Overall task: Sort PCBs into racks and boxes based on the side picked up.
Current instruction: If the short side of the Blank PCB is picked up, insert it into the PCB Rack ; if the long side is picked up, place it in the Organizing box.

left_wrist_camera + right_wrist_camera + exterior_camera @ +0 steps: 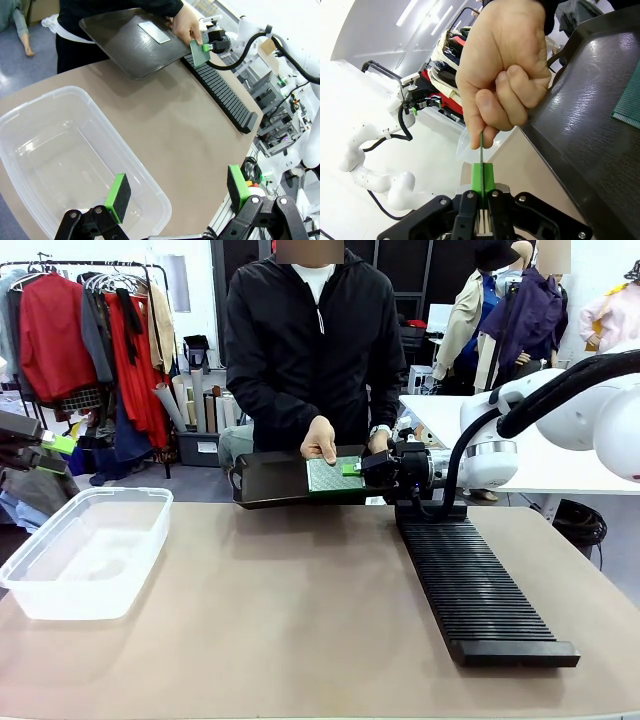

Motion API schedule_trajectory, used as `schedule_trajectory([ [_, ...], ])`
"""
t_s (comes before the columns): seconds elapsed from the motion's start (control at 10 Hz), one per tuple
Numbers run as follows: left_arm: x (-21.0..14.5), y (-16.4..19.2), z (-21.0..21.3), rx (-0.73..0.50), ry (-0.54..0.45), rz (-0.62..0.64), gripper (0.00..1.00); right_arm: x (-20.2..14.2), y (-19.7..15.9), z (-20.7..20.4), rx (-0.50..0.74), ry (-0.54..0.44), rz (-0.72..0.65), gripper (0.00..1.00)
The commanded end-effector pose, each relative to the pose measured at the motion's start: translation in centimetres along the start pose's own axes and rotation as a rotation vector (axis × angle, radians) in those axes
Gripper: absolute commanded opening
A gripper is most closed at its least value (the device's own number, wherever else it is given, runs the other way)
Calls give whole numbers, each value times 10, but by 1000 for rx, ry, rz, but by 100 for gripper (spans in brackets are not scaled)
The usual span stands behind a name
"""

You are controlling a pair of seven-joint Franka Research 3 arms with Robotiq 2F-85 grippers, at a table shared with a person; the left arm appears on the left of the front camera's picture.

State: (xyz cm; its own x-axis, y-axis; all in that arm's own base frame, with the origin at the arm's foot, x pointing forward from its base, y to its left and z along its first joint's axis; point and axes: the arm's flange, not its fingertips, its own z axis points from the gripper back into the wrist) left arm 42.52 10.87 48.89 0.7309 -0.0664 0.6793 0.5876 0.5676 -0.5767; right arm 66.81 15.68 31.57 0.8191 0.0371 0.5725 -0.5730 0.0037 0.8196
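- The robot's right hand [482,172] is clamped on the lower edge of a PCB [481,145]. The board is seen edge-on as a thin line between the green pads [476,177].
- The person's hand [502,70] pinches the same board's top edge, at 12 o'clock from the pads.
- From the front, this hand [352,468] points toward 9 o'clock. Its white arm comes in level from 3 o'clock, at the far edge of the bench [280,620].
- The held PCB stands tilted over the near edge of a dark tray [270,480] that the person holds at 12 o'clock.
- A second PCB [155,32] lies flat on the tray.
- A black rack [475,590] runs from just under the right hand toward 5 o'clock.
- The robot's left hand [178,192] has its pads wide apart with nothing between them. It hangs at 9 o'clock above the clear box [60,605].
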Motion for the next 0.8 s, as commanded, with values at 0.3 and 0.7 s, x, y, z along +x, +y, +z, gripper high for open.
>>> schedule_trajectory([
  [0.3,0,-1,1,-1,-2,-2,100,1,1,-1,-9,2,17,0],
  [0.7,0,-1,1,-1,-2,-2,100,1,1,-1,-9,2,17,0],
])
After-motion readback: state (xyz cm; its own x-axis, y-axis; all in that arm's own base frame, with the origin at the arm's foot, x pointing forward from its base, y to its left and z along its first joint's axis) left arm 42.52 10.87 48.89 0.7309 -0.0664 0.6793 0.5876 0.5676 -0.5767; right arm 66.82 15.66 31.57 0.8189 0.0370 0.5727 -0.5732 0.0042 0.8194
